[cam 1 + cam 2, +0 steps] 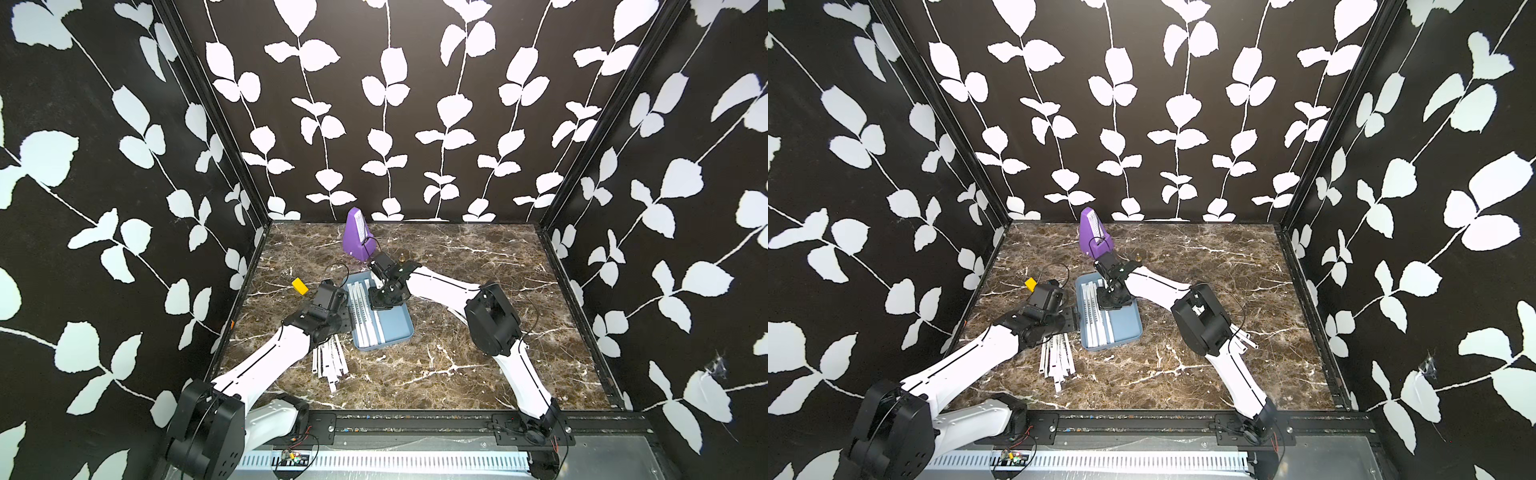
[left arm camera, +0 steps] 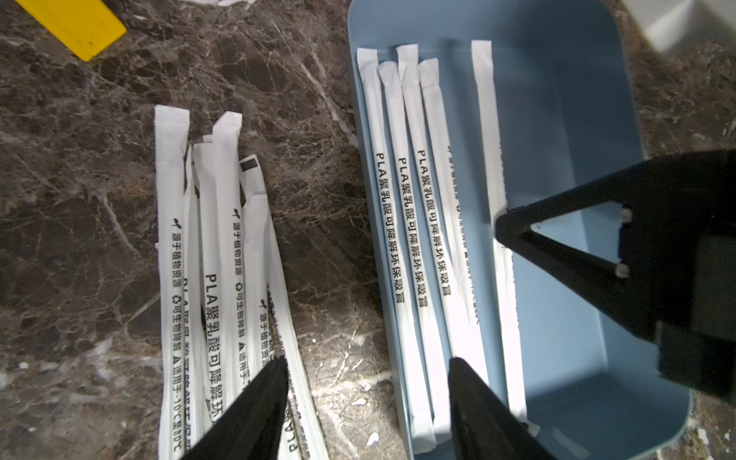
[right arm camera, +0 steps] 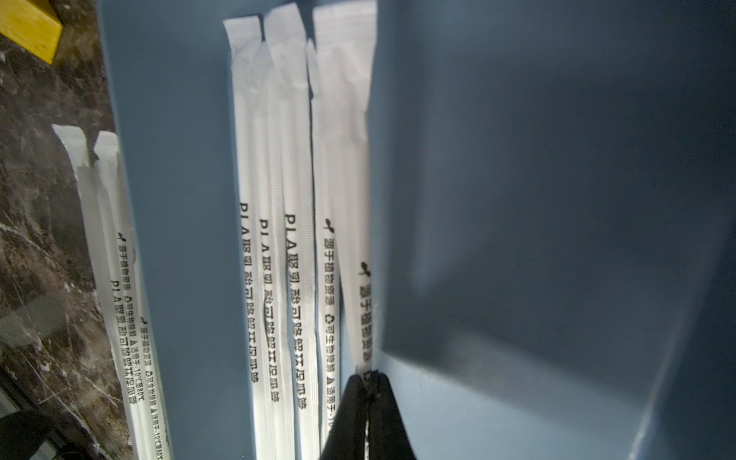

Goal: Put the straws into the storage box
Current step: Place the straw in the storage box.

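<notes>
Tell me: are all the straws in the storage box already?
No: a pile of straws lies on the table beside the storage box.

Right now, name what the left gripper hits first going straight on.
Probably straws: the left gripper straddles the wall of the box, one finger over the loose pile, one over those inside. Depth unclear.

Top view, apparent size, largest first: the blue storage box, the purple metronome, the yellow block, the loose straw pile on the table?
1. storage box
2. purple metronome and loose straw pile: they look about alike, and the pile is partly hidden, so left unranked
3. yellow block, clearly smallest
</notes>
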